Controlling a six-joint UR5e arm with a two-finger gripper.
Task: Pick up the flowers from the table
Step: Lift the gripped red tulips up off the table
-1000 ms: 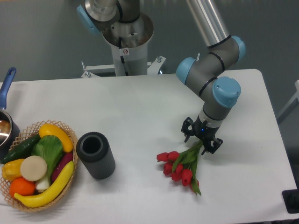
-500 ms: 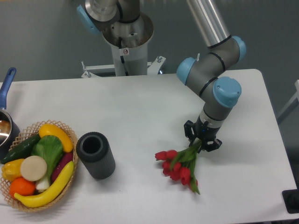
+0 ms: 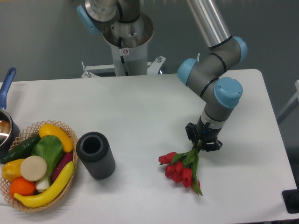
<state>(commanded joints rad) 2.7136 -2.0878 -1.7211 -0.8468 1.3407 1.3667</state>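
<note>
The flowers [image 3: 180, 167], a small bunch of red tulips with green leaves, hang from my gripper [image 3: 202, 142] with the blooms pointing down and left, low over the white table [image 3: 140, 112]. The gripper is shut on the green stems at the right of the table's middle. The stem ends and the pale band are hidden inside the fingers. Whether the blooms still touch the tabletop I cannot tell.
A dark ribbed cylinder vase [image 3: 96, 155] stands left of the flowers. A wicker basket [image 3: 32, 165] of vegetables and fruit sits at the front left edge. A blue-handled pot [image 3: 5, 121] is at the far left. The arm's base [image 3: 126, 37] is behind the table.
The gripper's fingers have closed from open onto the tulip stems. The bunch has shifted slightly and the blooms have turned a little.
</note>
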